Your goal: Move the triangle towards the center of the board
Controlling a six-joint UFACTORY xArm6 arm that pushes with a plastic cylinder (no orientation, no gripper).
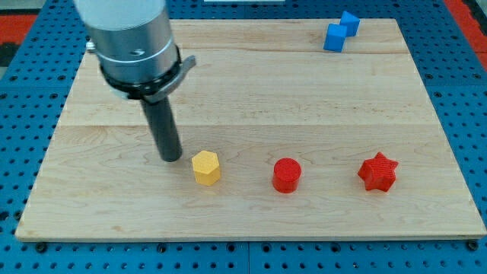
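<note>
A blue triangle block shows at the board's top right. A yellow hexagonal block (205, 167) lies at lower centre-left of the wooden board (251, 91). My tip (170, 158) rests on the board just left of the yellow block, with a small gap between them. A red round block (287, 175) lies right of the yellow one, and a red star block (378, 172) lies further right. A blue cube sits near the board's top right, just in front of the triangle.
The arm's grey cylindrical body (129, 38) covers the board's top left corner. Blue perforated table (456, 46) surrounds the board on all sides.
</note>
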